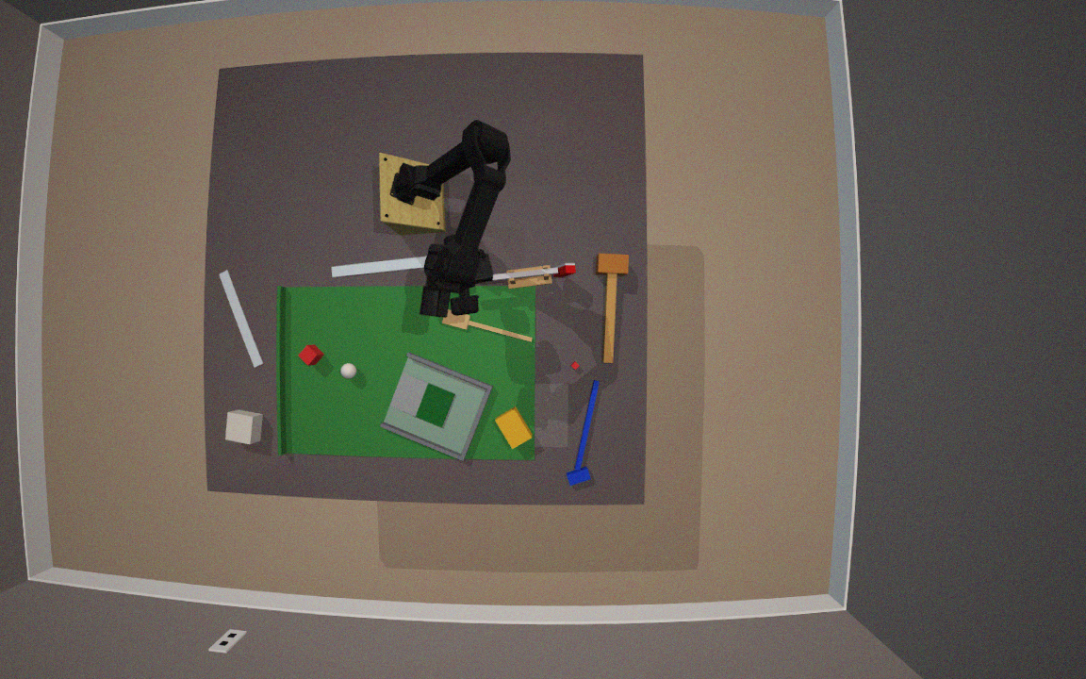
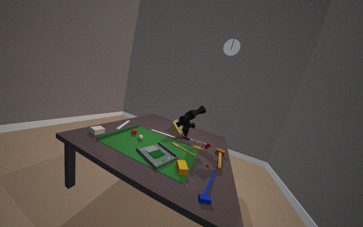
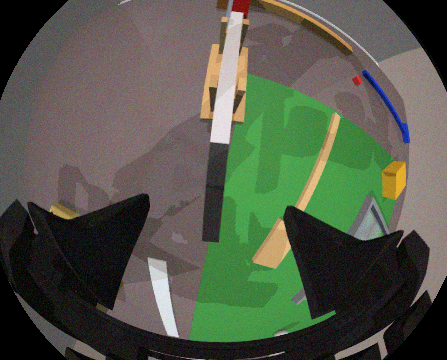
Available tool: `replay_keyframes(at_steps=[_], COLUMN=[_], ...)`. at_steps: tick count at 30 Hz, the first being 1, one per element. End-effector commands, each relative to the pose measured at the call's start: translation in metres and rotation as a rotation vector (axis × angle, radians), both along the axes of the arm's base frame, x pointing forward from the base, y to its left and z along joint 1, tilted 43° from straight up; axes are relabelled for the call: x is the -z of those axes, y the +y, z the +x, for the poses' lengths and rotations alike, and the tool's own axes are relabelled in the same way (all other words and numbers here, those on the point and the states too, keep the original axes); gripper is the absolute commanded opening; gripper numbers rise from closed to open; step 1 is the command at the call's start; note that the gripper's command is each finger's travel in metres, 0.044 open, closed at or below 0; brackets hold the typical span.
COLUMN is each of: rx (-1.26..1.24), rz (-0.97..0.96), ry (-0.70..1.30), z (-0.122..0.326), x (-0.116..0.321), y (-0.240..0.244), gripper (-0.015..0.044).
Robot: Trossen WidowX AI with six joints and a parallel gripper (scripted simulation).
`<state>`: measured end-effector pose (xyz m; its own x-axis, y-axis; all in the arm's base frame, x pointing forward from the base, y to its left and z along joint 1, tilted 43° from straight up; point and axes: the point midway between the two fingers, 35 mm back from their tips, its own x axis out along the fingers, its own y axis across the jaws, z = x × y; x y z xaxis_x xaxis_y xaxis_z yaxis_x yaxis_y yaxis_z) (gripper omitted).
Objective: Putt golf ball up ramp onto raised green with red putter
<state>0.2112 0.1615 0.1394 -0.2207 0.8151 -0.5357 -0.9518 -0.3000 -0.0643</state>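
The red putter (image 1: pixel 567 269) (image 2: pixel 207 145) (image 3: pixel 228 90) has a red head, white shaft and black handle. It rests across a small wooden stand (image 1: pixel 521 284) (image 2: pixel 197 147) (image 3: pixel 210 80). My gripper (image 1: pixel 450 304) (image 2: pixel 186 135) (image 3: pixel 218 208) is open and empty above the handle end. In the wrist view the handle shows between the spread fingertips; the exact height gap is unclear. The white golf ball (image 1: pixel 348 371) (image 2: pixel 140 136) lies on the green mat (image 1: pixel 319 422). The grey ramp (image 1: pixel 467 409) with its raised green (image 1: pixel 436 405) (image 2: pixel 157 153) sits farther right on the mat.
A wooden mallet (image 1: pixel 501 331) (image 3: pixel 323 160) lies beside the gripper. A red cube (image 1: pixel 309 355) is near the ball, and a yellow block (image 1: pixel 513 428) near the ramp. An orange hammer (image 1: pixel 613 263) and blue mallet (image 1: pixel 578 476) lie right. White strips (image 1: pixel 378 266) (image 1: pixel 240 319) border the mat.
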Motion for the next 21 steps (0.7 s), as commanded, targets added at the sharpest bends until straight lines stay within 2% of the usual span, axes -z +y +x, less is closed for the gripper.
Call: replay_keyframes(at_steps=[1,21], rx=[-0.001,-0.001], rz=[0.008,0.010], ry=[0.011,0.011], z=[-0.004,-0.010], x=[0.009,0.034], y=[0.008,0.031], gripper=[0.0440,0.0440])
